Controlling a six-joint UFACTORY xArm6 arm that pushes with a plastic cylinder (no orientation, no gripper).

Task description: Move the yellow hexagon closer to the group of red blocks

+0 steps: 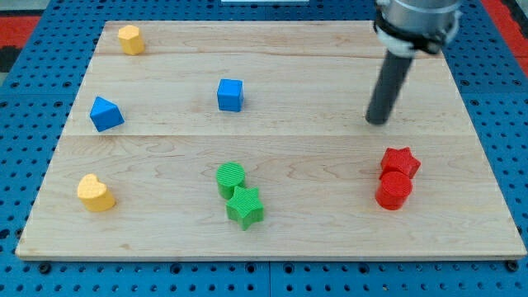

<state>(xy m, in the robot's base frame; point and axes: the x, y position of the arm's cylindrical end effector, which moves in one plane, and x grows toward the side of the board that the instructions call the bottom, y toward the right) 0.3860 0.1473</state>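
Pale, matt, grained wooden board (272,148); ribbed, matt plastic-looking green cylinder (231,177); blue perforated surface (33,99) beneath.

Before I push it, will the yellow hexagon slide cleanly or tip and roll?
The yellow hexagon looks squat and flat-based, so it should probably slide, not tip. Its faceted sides may let it turn off my tip. The wooden board looks smooth, so drag seems low.
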